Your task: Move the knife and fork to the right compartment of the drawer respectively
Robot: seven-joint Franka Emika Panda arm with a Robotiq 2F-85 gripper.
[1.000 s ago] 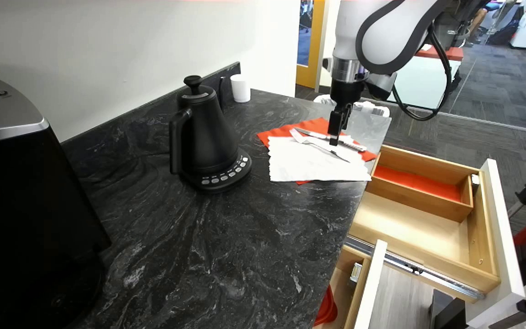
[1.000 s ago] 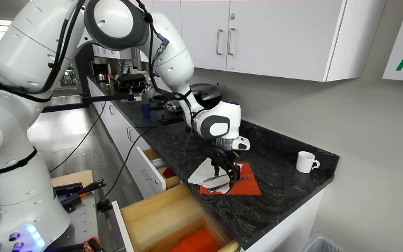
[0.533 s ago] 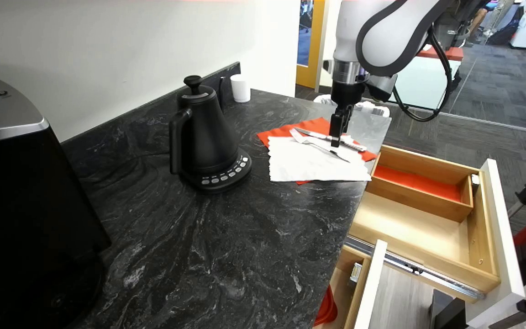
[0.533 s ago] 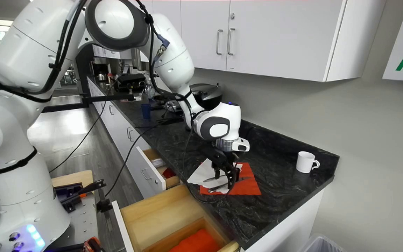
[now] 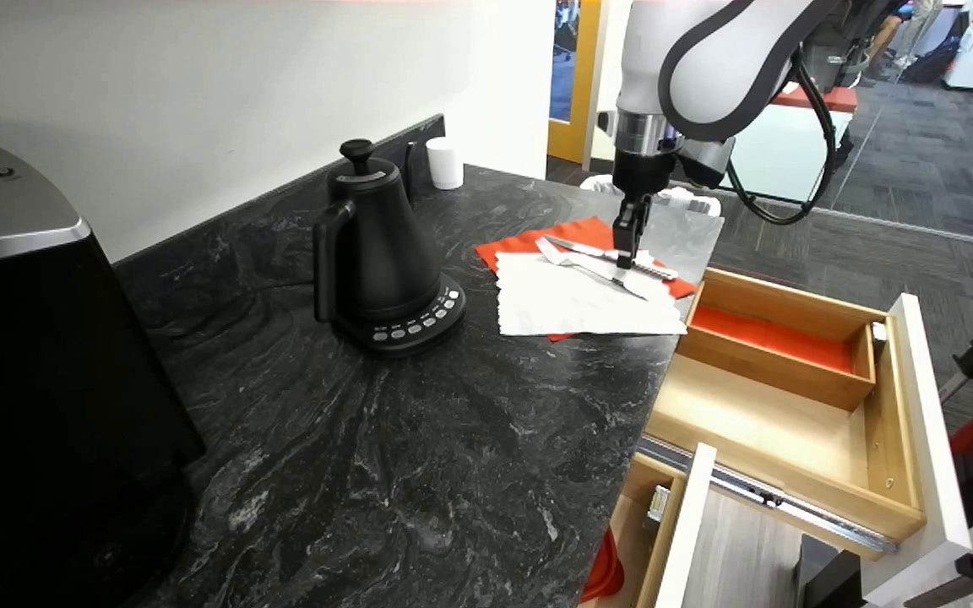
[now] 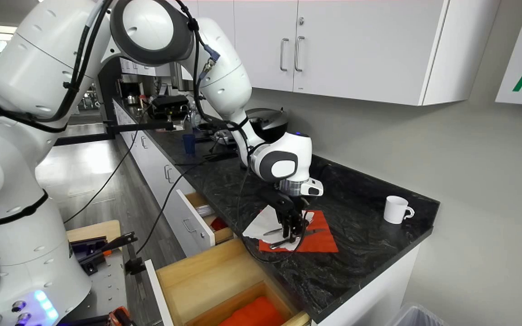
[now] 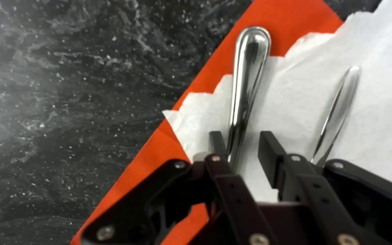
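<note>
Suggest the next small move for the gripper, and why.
Probably close the gripper on the knife: in the wrist view its handle lies between the fingers, a gap shows beside one of them, and the fork's visible handle lies outside them.

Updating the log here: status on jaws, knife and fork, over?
Jaws open, knife showing between them, not gripped. Fork close alongside, possibly in the way. Both on napkins, drawer open.

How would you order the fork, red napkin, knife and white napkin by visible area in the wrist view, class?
1. White napkin
2. Red napkin, partly covered by the white one
3. Knife, handle end only
4. Fork, a slimmer, shorter stretch of handle
</note>
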